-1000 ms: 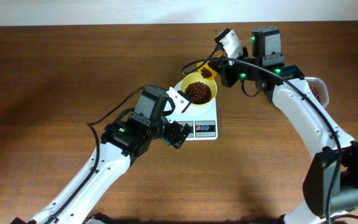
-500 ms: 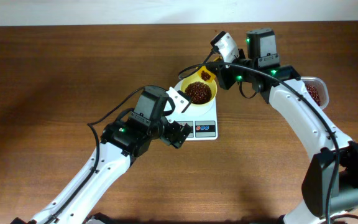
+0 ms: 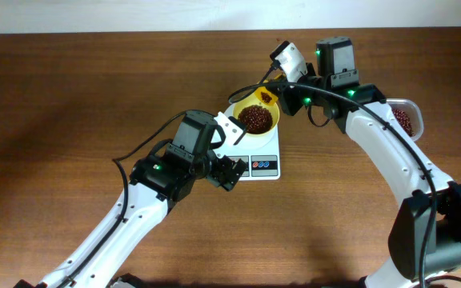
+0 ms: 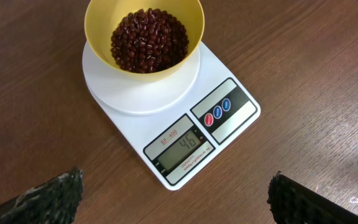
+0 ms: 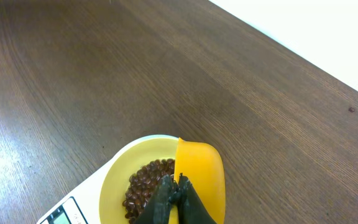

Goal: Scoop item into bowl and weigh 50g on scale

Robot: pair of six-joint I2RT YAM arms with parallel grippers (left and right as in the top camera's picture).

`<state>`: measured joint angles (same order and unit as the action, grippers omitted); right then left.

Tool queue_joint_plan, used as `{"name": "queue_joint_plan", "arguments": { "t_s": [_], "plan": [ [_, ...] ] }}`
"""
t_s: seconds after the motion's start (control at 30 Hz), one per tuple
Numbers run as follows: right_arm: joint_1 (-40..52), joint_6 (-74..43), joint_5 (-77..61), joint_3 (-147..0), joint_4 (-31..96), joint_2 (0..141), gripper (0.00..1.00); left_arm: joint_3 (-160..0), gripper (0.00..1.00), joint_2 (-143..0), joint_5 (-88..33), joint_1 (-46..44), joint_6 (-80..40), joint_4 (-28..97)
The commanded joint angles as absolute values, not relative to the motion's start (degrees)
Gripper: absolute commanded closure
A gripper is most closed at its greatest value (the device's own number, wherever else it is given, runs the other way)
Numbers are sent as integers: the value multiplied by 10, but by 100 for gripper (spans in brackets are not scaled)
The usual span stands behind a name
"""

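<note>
I'm in the topping-up step: the pale-yellow bowl [image 4: 98,37] sits on the platform of the white digital scale [image 4: 135,99], holding a heap of small reddish-brown beans [image 4: 148,40], and the display [image 4: 188,144] reads 46, just short of target. My right claw [image 5: 174,198] is pinched tight on the handle of the yellow scoop [image 5: 201,174], which hangs tilted over the bowl's far rim; from overhead I see a few beans in it. My left claw [image 3: 230,150] hovers spread wide and empty just in front of the scale, touching nothing, its camera watching the readout. The clear tub [image 3: 416,120] with the rest of the beans stands well apart on the table [image 4: 316,62], to my right. I judge the next move needs a very gentle tip or tap, only a few beans at a time, since a full pour would likely overshoot.
</note>
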<state>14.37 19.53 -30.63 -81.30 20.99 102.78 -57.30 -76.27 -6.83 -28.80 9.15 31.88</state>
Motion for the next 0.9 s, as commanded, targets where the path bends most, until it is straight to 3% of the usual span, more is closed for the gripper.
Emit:
{"name": "queue_joint_plan", "arguments": {
  "t_s": [0.0, 0.87],
  "plan": [
    [151, 197, -302, -823, 208, 1016, 96, -574, 1, -752, -72, -286, 84, 318],
    [154, 193, -326, -823, 232, 1016, 96, -574, 1, -752, -72, -286, 84, 318]
  ]
}}
